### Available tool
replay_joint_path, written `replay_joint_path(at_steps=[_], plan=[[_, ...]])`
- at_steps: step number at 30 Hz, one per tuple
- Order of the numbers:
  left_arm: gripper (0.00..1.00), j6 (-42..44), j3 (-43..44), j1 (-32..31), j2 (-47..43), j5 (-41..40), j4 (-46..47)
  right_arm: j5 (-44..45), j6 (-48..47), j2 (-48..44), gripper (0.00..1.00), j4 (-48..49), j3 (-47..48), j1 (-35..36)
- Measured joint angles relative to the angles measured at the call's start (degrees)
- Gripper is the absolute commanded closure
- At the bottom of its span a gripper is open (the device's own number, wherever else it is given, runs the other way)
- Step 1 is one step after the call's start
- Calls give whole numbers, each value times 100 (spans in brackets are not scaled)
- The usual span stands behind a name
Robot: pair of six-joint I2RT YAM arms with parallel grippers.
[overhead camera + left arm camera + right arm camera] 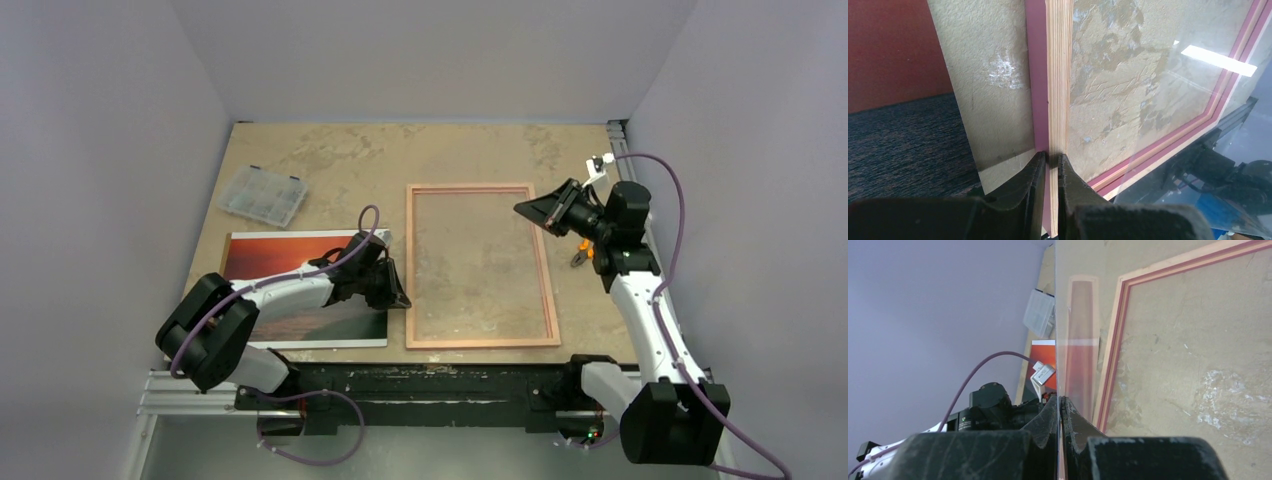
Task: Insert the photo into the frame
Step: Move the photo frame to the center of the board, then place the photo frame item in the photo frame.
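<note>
The frame (481,341), thin pinkish wood, lies flat mid-table. My left gripper (398,296) is shut on its left rail; in the left wrist view the fingers (1034,175) pinch the layered wood edge of the frame (1058,90). The photo (295,255), a red sunset over dark sea, lies face up left of the frame, partly under my left arm. My right gripper (527,210) is over the frame's right rail, shut on a thin clear pane (1060,315) seen edge-on. The pane (1218,60) shows a glare patch over the frame.
A clear plastic compartment box (263,195) sits at the back left. A small orange-handled tool (583,256) lies beside my right arm. Grey walls close in the table on three sides, and an aluminium rail (400,388) runs along the near edge.
</note>
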Motion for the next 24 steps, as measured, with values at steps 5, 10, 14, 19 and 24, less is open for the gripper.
replay_joint_path(at_steps=[5, 10, 14, 19, 24], plan=[[96, -4, 0, -9, 2, 2, 11, 4, 11, 291, 100, 103, -203, 0], [96, -31, 0, -20, 7, -2, 13, 13, 81, 363, 100, 116, -457, 0], [97, -79, 0, -39, 22, -20, 15, 4, 129, 365, 100, 188, -529, 2], [97, -85, 28, -48, 48, -20, -9, 7, 173, 428, 100, 356, -673, 2], [98, -85, 52, -52, 98, -20, -37, 17, 221, 481, 100, 439, -876, 9]])
